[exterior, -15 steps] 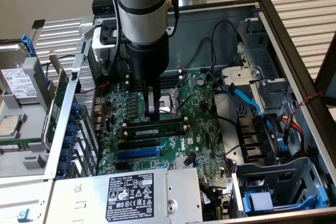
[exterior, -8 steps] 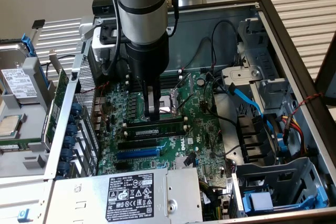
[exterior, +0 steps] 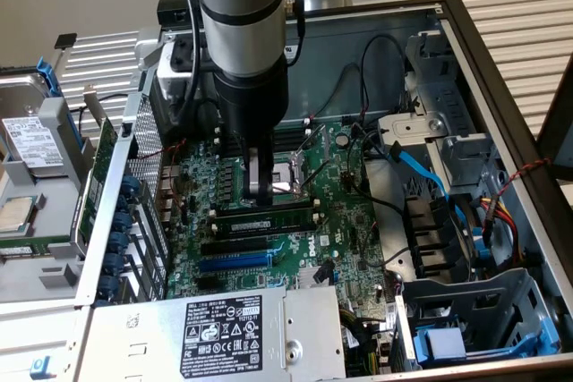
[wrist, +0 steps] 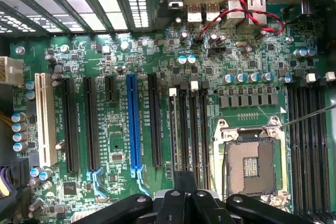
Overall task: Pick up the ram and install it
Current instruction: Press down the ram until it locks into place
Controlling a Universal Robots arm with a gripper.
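A black label [exterior: 235,328] sits on the grey metal power supply box [exterior: 179,337] at the bottom of the exterior view. It carries white print and a row of round approval marks, but the words themselves are too small to make out. The green motherboard [exterior: 340,212] bears a small white round mark [exterior: 299,243] beside the black slots, possibly a Dell logo. A white sticker [exterior: 31,139] with dark lines of print lies on the hard drive [exterior: 27,123] at the exterior view's left; none of it can be read. In the wrist view, white lettering [wrist: 118,129] runs between the slots, also not legible.
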